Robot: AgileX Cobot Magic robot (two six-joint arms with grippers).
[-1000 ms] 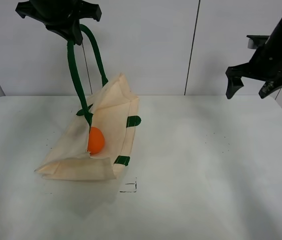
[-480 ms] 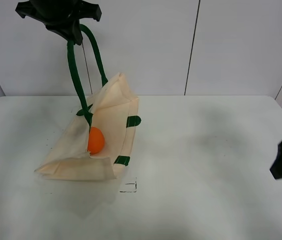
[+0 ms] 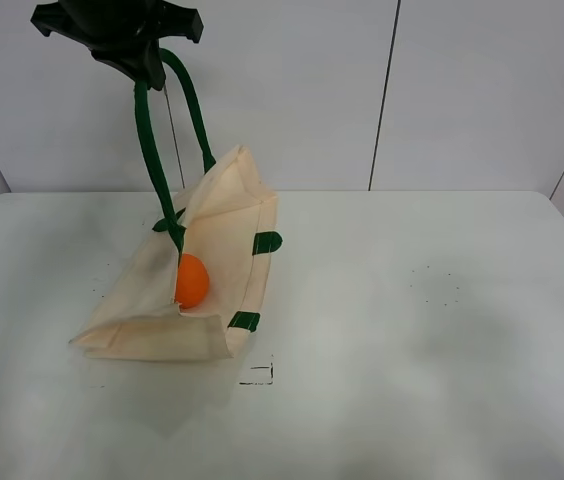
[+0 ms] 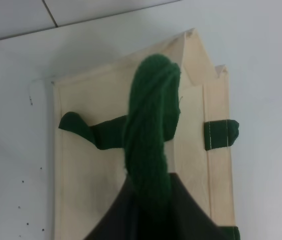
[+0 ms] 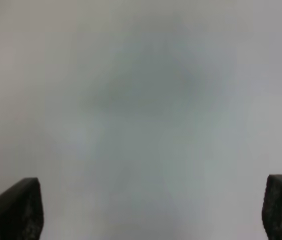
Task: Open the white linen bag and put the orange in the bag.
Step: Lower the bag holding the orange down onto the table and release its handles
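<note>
The white linen bag (image 3: 207,270) lies on the table at the left with its mouth held open. The orange (image 3: 191,281) sits inside the mouth. My left gripper (image 3: 142,55) is high above the bag, shut on its dark green strap handle (image 3: 147,150), which hangs taut down to the bag. The left wrist view shows the handle (image 4: 151,130) bunched at the gripper, with the bag (image 4: 81,170) below. My right gripper (image 5: 151,210) is out of the exterior view; its wrist view shows two fingertips (image 5: 16,210) wide apart over blurred grey surface, holding nothing.
The white table (image 3: 412,330) stretches to the right of the bag. A small black square mark (image 3: 259,374) is on the table in front of the bag. A grey panelled wall (image 3: 382,90) stands behind.
My right arm has dropped from the upper right, passed the right edge, and left the exterior view. The left gripper, bag and orange have not moved.
</note>
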